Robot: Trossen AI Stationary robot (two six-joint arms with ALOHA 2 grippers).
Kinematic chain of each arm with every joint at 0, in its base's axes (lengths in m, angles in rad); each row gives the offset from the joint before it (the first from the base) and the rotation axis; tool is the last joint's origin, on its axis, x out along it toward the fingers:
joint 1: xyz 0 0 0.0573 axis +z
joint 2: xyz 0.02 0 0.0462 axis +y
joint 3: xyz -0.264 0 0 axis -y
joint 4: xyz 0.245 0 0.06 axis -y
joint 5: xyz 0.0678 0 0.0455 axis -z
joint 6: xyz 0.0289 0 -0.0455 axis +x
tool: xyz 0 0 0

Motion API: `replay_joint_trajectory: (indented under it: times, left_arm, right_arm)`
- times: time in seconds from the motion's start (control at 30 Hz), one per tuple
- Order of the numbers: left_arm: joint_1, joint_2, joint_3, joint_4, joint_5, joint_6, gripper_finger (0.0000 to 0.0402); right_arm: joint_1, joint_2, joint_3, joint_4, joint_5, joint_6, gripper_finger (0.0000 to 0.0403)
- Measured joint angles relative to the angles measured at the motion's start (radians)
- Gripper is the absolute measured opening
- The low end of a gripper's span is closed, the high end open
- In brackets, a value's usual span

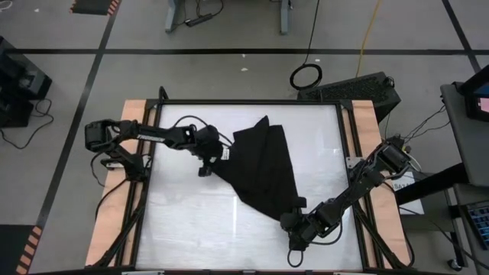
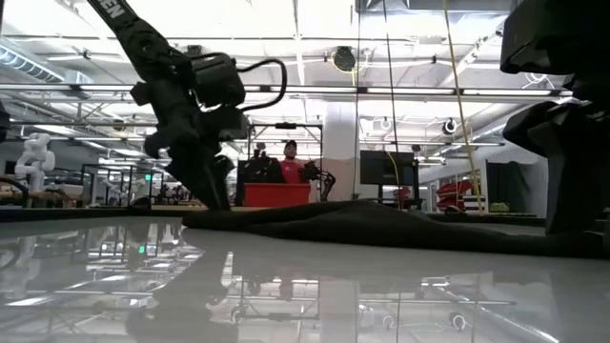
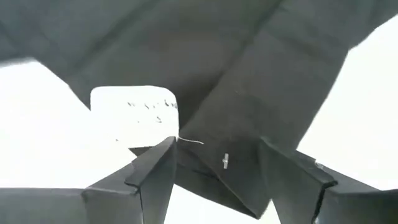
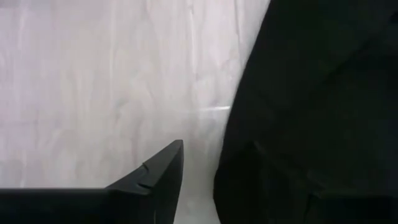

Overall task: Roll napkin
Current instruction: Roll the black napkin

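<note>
- napkin (image 1: 263,168) lies folded in a rough triangle on the white table (image 1: 191,221), about mid-table, wide end far, narrow end reaching near-right.
- one pointed corner sticks up at the far edge; folds and layered flaps show across the cloth.
- small white tag (image 3: 134,118) sits at the napkin's left edge.
- left gripper (image 1: 206,162) is at that left edge, just beside the tag, its arm stretched in from the left side of the table.
- left wrist view: fingers (image 3: 155,171) spread, one on each side of a folded corner of the cloth; the corner lies between them, and i cannot tell whether they touch it.
- low view: left gripper (image 2: 212,186) points down with its tips at table level, at the left end of the low dark ridge of napkin (image 2: 381,224).
- right gripper (image 1: 294,221) is at the napkin's narrow near-right end, its arm coming in from the right edge.
- right wrist view: one finger (image 4: 158,171) shows over bare table just beside the cloth edge; the other side is dark against the napkin (image 4: 317,112), so i cannot tell spread or pinching.
</note>
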Motion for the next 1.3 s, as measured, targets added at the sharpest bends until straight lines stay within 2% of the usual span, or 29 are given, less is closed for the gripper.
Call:
replay_joint_trajectory:
  times: [0.1, 0.23, 0.6, 0.73, 0.93, 1.3]
  left_arm:
    - [0.005, 0.000, 0.001, -0.013, 0.020, 0.000, 0.0220]
    - [0.001, 0.010, 0.001, -0.024, 0.057, 0.001, 0.0185]
    - [-0.054, 0.009, 0.001, -0.046, 0.050, 0.029, 0.0015]
    - [-0.076, 0.009, 0.012, -0.071, 0.043, 0.030, 0.0010]
    - [-0.116, -0.009, 0.092, -0.182, 0.000, 0.047, 0.0004]
    - [-0.218, -0.182, 0.306, -0.458, -0.146, 0.063, 0.0002]
  right_arm:
    - [0.000, 0.000, 0.000, 0.000, 0.000, -0.003, 0.0175]
    - [0.000, 0.000, 0.000, -0.001, 0.001, -0.003, 0.0175]
    - [0.001, 0.000, 0.000, -0.056, 0.042, 0.029, 0.0175]
    - [0.005, 0.000, 0.000, -0.085, 0.045, 0.038, 0.0175]
    - [0.011, -0.001, 0.000, -0.120, 0.043, 0.046, 0.0175]
    - [0.026, -0.087, -0.002, -0.270, 0.019, 0.088, 0.0176]
